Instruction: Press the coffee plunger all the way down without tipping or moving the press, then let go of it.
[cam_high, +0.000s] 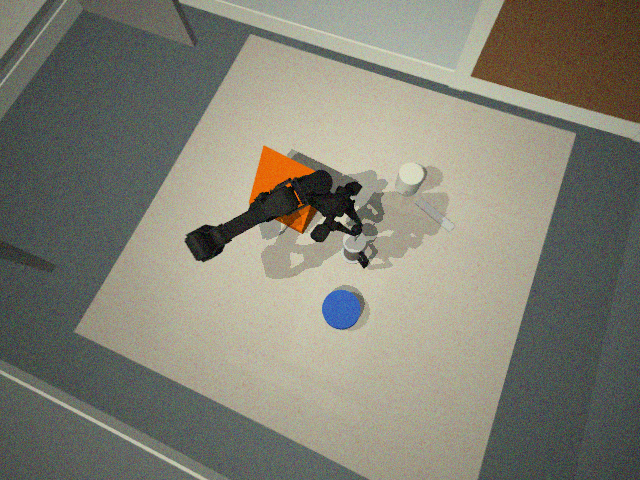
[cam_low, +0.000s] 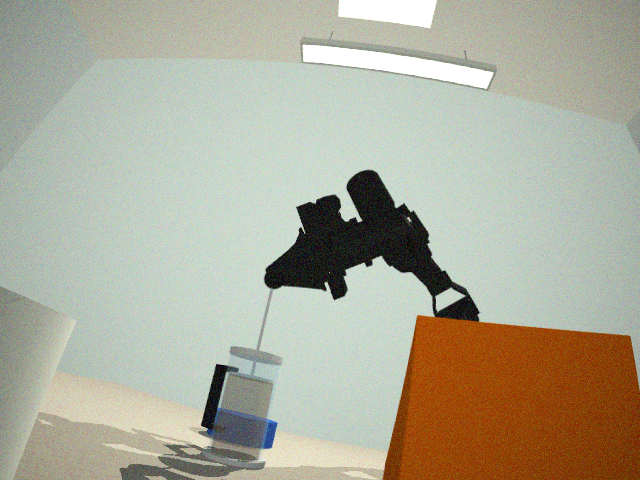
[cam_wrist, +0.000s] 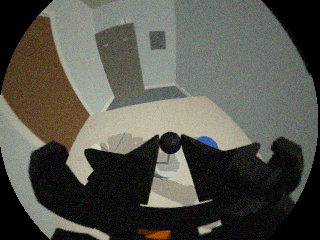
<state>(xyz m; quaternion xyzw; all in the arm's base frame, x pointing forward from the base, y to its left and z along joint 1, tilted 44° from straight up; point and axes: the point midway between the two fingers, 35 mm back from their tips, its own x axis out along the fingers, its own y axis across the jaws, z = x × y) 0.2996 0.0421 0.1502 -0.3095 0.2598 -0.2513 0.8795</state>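
- Smack at the top of the thin grey rod, the black jaws (cam_high: 356, 227) (cam_low: 273, 277) are clamped on the round black plunger knob (cam_low: 273, 279) (cam_wrist: 170, 143)
- Clear-walled coffee press (cam_high: 354, 249) (cam_low: 242, 408) (cam_wrist: 167, 169) stands below, blue disc (cam_high: 341, 309) at its six o'clock from the top

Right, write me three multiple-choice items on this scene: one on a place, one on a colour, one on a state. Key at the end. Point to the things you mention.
1. In the top view, where does the blue disc (cam_high: 341, 308) (cam_low: 271, 435) (cam_wrist: 206, 142) lie in relation to the coffee press (cam_high: 354, 250) (cam_low: 248, 397) (cam_wrist: 167, 173)?
A) Above it in the picture
B) Below it in the picture
C) Directly on its lid

2. What colour is the big block (cam_high: 279, 167) (cam_low: 516, 397) (cam_wrist: 157, 234)?
A) Green
B) Purple
C) Orange

3. How is the hand (cam_high: 355, 227) (cam_low: 273, 279) (cam_wrist: 170, 138)?
A) Closed on the plunger knob (cam_high: 355, 227) (cam_low: 273, 279) (cam_wrist: 170, 143)
B) Wide open, away from the press
C) Closed on the disc

Key:
1 B: the top view shows the disc lower down, apart from the press.
2 C: the top and exterior views show its orange faces.
3 A: the wrist view shows the knob between the fingertips.
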